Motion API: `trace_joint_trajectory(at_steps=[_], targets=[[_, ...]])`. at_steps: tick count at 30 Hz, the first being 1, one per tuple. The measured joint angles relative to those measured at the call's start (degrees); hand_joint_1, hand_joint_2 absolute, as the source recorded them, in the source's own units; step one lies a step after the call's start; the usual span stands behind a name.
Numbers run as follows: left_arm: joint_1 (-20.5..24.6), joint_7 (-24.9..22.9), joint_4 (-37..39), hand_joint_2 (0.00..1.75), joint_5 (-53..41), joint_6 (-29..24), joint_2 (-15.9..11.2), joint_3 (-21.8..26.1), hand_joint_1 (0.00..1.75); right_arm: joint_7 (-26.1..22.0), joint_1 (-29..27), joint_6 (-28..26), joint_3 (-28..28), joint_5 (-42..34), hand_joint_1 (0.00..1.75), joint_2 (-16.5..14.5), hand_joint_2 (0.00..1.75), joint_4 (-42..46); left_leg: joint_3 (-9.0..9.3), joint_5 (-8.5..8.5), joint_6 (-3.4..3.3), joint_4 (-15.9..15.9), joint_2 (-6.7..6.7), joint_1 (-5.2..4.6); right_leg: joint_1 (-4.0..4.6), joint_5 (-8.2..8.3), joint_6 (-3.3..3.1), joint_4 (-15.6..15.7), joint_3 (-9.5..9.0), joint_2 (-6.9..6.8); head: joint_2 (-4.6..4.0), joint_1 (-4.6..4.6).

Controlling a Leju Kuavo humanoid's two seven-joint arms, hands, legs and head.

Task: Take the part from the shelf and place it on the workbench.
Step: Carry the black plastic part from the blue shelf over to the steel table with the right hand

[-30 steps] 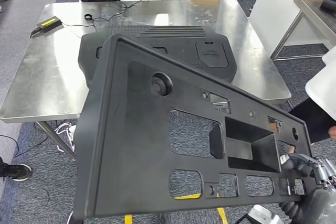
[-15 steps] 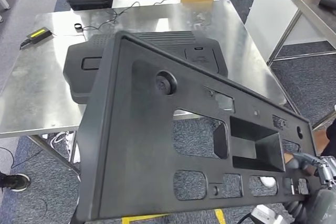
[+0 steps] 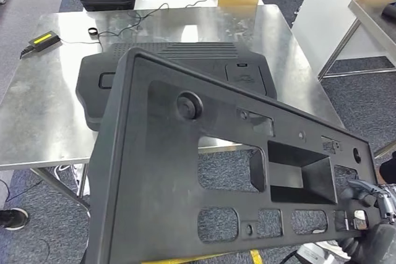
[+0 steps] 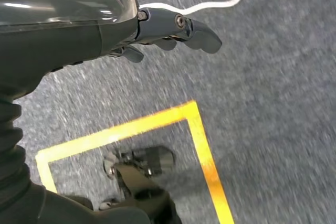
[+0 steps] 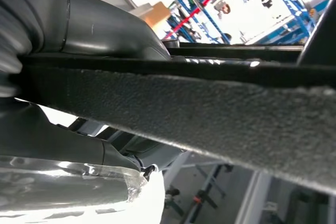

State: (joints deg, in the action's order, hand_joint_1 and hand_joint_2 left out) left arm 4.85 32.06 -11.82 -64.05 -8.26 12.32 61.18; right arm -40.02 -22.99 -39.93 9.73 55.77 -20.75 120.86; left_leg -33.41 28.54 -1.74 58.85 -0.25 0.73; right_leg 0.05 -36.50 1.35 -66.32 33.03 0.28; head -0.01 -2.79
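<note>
Right hand [image 3: 362, 224] grips the lower right edge of the black panel [image 3: 187, 177], held tilted over the near edge of the steel worktop [image 3: 42, 109]. Left hand [image 4: 174, 30] hangs with fingers apart, holding nothing. Against earlier, the worktop's second black part [image 3: 187, 66] sits slightly lower in view. Lenovo lettering is legible on the grey laptop.

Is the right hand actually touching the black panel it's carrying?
Touching. In the head view the right hand wraps its fingers over the near corner of the black panel; the right wrist view shows the panel's edge clamped in that hand.
</note>
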Motion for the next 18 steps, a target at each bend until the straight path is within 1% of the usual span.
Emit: trace_joint_trajectory(at_steps=[1,2,3,4,5,6,8,9,10,12,13,14,15,16,17,18], targets=[[0.02,-0.02,0.00,1.75,-0.04,0.09,0.00,0.00,0.00,-0.07,0.02,0.00,0.03,0.04,1.75,0.01,1.75,-0.01,0.30,0.28,-0.05,-0.02,0.01,0.07,-0.20,-1.33,0.30,-4.08,2.44,-0.01,0.00,0.01],[-0.01,-0.05,0.00,1.75,-0.05,0.20,0.00,0.00,0.00,-0.07,0.01,0.00,0.05,0.14,1.75,0.01,1.75,-0.02,0.66,0.63,-0.03,-0.01,0.00,0.14,-0.40,-1.77,0.54,-7.12,4.55,-0.03,0.01,0.01],[-0.04,-0.08,0.00,1.75,-0.06,0.30,-0.01,0.00,0.00,-0.06,0.01,0.00,0.08,0.27,1.75,0.01,1.75,-0.03,1.15,1.03,0.05,-0.01,-0.04,0.21,-0.56,-1.00,0.70,-8.23,5.79,-0.03,0.00,0.02],[-0.06,-0.11,0.00,1.75,-0.06,0.38,-0.01,0.00,0.00,-0.05,0.01,0.00,0.10,0.39,1.75,0.01,1.75,-0.03,1.57,1.34,0.11,-0.01,-0.07,0.27,-0.66,0.10,0.80,-8.21,6.35,-0.04,0.00,0.02],[-0.07,-0.13,0.00,1.75,-0.06,0.41,-0.02,0.00,0.00,-0.05,0.02,0.00,0.12,0.48,1.75,0.01,1.75,-0.04,1.90,1.57,0.17,-0.01,-0.11,0.32,-0.71,1.25,0.85,-7.40,6.34,-0.04,-0.01,0.02],[-0.07,-0.13,0.00,1.75,-0.06,0.42,-0.02,0.00,0.00,-0.04,0.02,0.00,0.13,0.51,1.75,0.01,1.75,-0.04,2.09,1.69,0.20,-0.01,-0.13,0.34,-0.73,2.01,0.87,-6.64,6.14,-0.05,-0.01,0.02],[-0.07,-0.13,0.00,1.75,-0.06,0.42,-0.01,0.00,0.00,-0.04,0.02,0.00,0.13,0.54,1.75,0.01,1.75,-0.04,2.16,1.74,0.22,-0.01,-0.15,0.35,-0.73,2.32,0.88,-6.24,6.00,-0.05,0.00,0.02],[-0.07,-0.14,0.00,1.75,-0.06,0.43,-0.01,0.00,0.00,-0.04,0.03,0.00,0.13,0.57,1.75,0.01,1.75,-0.04,2.29,1.83,0.25,-0.01,-0.18,0.37,-0.73,2.93,0.88,-5.46,5.72,-0.05,0.00,0.02],[-0.06,-0.14,0.00,1.75,-0.07,0.43,0.00,0.00,0.00,-0.04,0.04,0.00,0.13,0.62,1.75,0.01,1.75,-0.04,2.55,1.99,0.32,-0.01,-0.22,0.40,-0.73,4.03,0.85,-3.92,5.17,-0.05,0.01,0.01],[0.03,-0.16,0.00,1.75,-0.10,0.45,0.01,0.00,0.00,-0.05,0.25,-0.01,0.13,0.82,1.75,0.02,1.75,-0.08,3.39,2.82,1.06,-0.23,-0.28,0.41,-0.39,6.77,-0.03,2.51,2.82,-0.04,0.01,0.05],[0.07,-0.17,0.00,1.75,-0.14,0.46,0.01,0.00,0.00,-0.05,0.35,-0.01,0.15,0.91,1.75,0.03,1.75,-0.11,3.80,3.18,1.52,-0.49,-0.27,0.40,-0.21,7.66,-0.57,5.20,1.85,-0.01,0.01,0.07],[0.12,-0.19,0.00,1.75,-0.18,0.47,0.01,0.00,0.00,-0.05,0.45,-0.01,0.16,0.98,1.75,0.03,1.75,-0.13,4.18,3.60,2.02,-0.79,-0.24,0.39,-0.18,8.09,-1.18,7.38,0.96,0.02,0.01,0.11],[0.17,-0.19,0.00,1.75,-0.21,0.46,0.01,-0.01,0.00,-0.05,0.47,-0.01,0.16,0.98,1.75,0.03,1.75,-0.14,4.28,3.91,2.24,-0.68,-0.21,0.38,-0.31,8.04,-1.49,7.78,0.63,0.02,0.00,0.16],[0.24,-0.19,0.00,1.75,-0.23,0.44,0.01,-0.01,0.00,-0.05,0.56,-0.01,0.15,1.00,1.75,0.03,1.75,-0.13,3.87,4.62,2.42,0.46,-0.20,0.36,-0.46,7.99,-1.83,8.23,0.14,-0.05,0.00,0.20],[0.30,-0.19,0.00,1.75,-0.23,0.43,0.01,-0.02,0.00,-0.05,0.67,-0.02,0.10,1.01,1.75,0.02,1.75,-0.14,2.70,5.75,2.54,2.93,-0.20,0.35,-0.62,7.88,-2.16,8.60,-0.39,-0.14,0.00,0.27],[0.30,-0.20,0.00,1.75,-0.23,0.42,0.00,-0.02,0.00,-0.05,0.78,-0.02,0.04,1.03,1.75,0.02,1.75,-0.16,0.69,7.17,2.62,6.67,-0.19,0.33,-0.61,7.64,-2.44,8.73,-0.81,-0.23,0.00,0.33]])
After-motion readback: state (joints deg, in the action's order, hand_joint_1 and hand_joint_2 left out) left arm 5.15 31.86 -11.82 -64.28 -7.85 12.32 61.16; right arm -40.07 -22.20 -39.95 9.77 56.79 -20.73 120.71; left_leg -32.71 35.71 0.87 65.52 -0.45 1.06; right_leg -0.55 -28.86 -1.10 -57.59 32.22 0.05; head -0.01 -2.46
